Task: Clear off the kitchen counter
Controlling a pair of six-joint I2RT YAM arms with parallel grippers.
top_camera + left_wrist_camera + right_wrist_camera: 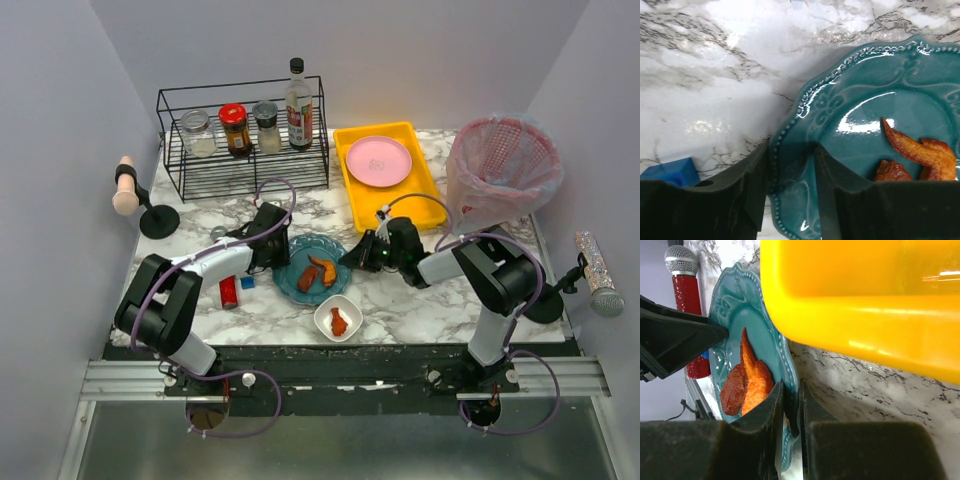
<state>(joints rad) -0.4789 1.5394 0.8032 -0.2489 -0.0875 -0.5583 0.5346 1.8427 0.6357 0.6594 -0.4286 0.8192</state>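
The worktop (420, 300) is a big flat slab, white with grey veins and shiny, and it lies under all the other things. At its far right stands a round pink bin (503, 170) with a thin bag in it. At the far left is a black wire rack (245, 170) with jars and a bottle. Between them lies a yellow tray (420, 195) of smooth plastic with raised walls. Near the middle sits a teal plate (295, 255), glossy, with a wavy, beaded rim. The step in hand looks like freeing the left claw from this plate. The right claw (791, 385) is pinched on the plate's right rim. The left claw (790, 150) has its fingers apart, one outside the left rim and one over the plate. Next, the left claw likely needs to open wider and ease away from the plate, or the crisp orange wings (920, 150) may slide. A small white bowl (325, 310) and a tiny blue block (672, 172) sit nearby
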